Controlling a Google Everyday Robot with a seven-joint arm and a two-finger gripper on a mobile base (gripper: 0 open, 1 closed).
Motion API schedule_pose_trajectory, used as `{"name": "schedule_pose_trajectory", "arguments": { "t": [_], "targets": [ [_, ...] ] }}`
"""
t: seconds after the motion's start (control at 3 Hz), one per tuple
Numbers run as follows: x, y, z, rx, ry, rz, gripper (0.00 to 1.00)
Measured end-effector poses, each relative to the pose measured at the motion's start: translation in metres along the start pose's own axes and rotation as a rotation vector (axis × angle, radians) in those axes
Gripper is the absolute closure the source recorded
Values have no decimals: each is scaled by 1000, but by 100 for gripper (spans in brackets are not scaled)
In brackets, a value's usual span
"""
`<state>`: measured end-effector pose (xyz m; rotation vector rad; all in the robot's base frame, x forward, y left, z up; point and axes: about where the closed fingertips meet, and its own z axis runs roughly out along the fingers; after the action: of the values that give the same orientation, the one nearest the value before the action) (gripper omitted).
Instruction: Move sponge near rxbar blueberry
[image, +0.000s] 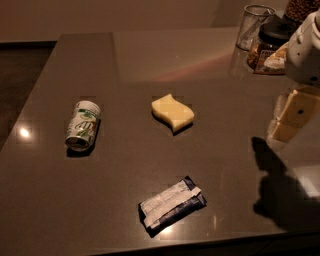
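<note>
1. Dim light falls on a glossy dark tabletop (150, 60) that fills most of the view, with a bright glint near its left edge.
2. The sponge (172, 112), pale yellow with wavy edges, lies flat near the middle of the tabletop, touching nothing else.
3. The rxbar blueberry (171, 203) lies flat toward the front edge, almost straight in front of the sponge and well apart from it, its white label panel up and its long side on a diagonal.
4. A white-and-green drink can (83, 125) lies on its side to the left, well apart from both.
5. The tool (287, 120), cream-coloured, hangs at the right edge of the view under the robot's white arm, to the right of the sponge and clear of it. I cannot tell whether it is open or closed; neither sponge nor bar is in it.
6. Its shadow (280, 185) falls on the tabletop in front of it.
7. At the back right stand a clear glass (254, 25) and a dark-lidded jar (267, 45).
</note>
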<state>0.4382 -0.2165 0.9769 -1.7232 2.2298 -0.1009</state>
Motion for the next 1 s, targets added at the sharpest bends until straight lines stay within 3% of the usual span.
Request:
{"name": "schedule_pose_trajectory", "arguments": {
  "t": [0.33,1.0],
  "targets": [
    [0,0,0,0,0,0,0],
    [-37,-20,38,-159,-62,78,0]
  ]
}}
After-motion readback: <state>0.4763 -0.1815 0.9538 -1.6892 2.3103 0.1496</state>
